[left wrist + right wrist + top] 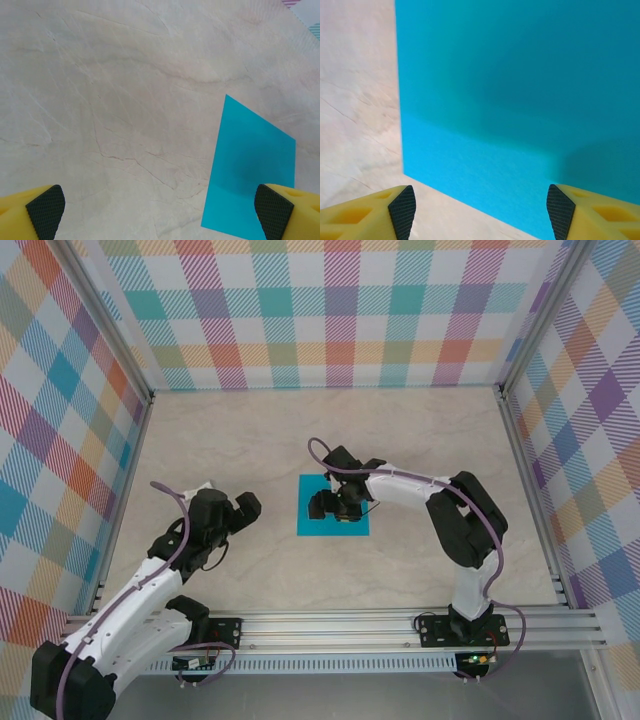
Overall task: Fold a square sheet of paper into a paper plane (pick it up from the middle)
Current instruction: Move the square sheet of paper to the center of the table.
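The square sheet of paper (310,524) is plain teal and lies flat on the marble-look table, near the middle. My right gripper (335,508) hangs over the middle of the sheet, pointing down, jaws open. In the right wrist view the sheet (520,100) spreads beneath that gripper (482,210), with nothing held between the yellow fingers (402,210). My left gripper (247,507) rests to the left of the sheet, wide open over bare table. In the left wrist view the sheet (250,165) lies to the right, partly behind the right finger of the gripper (160,212).
The tabletop (230,440) is walled on three sides by checkered panels (330,310). An aluminium rail (330,625) carrying both arm bases runs along the near edge. Bare table lies behind and beside the sheet.
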`<state>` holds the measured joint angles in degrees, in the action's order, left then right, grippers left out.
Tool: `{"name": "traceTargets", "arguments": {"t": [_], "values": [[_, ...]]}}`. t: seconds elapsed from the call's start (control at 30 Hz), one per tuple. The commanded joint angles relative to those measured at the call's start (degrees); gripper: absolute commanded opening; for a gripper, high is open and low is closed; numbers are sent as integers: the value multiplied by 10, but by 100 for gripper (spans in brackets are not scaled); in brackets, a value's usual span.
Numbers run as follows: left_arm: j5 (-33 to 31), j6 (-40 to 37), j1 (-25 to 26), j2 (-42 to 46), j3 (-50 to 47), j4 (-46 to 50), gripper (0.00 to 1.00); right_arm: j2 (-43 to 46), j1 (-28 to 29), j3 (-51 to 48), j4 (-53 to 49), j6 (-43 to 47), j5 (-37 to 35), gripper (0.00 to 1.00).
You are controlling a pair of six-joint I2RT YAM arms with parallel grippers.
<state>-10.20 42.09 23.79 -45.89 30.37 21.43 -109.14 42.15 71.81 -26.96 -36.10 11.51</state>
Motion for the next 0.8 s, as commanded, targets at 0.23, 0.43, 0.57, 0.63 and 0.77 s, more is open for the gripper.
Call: {"name": "traceTargets", "arguments": {"t": [0.23,0.43,0.57,0.63,0.77], "values": [[43,-37,-9,-16,7,22,100,-18,6,-40,-6,-6,-12,71],[83,-46,-9,-40,7,-1,100,19,6,-81,-30,35,-30,71],[89,-45,-9,-52,8,-11,100,36,7,-37,-55,34,-36,72],[100,-45,-9,-64,10,-18,100,46,8,-10,-76,21,-64,76],[109,-45,-9,-99,19,-20,100,25,8,66,-183,-27,-180,81]]}}
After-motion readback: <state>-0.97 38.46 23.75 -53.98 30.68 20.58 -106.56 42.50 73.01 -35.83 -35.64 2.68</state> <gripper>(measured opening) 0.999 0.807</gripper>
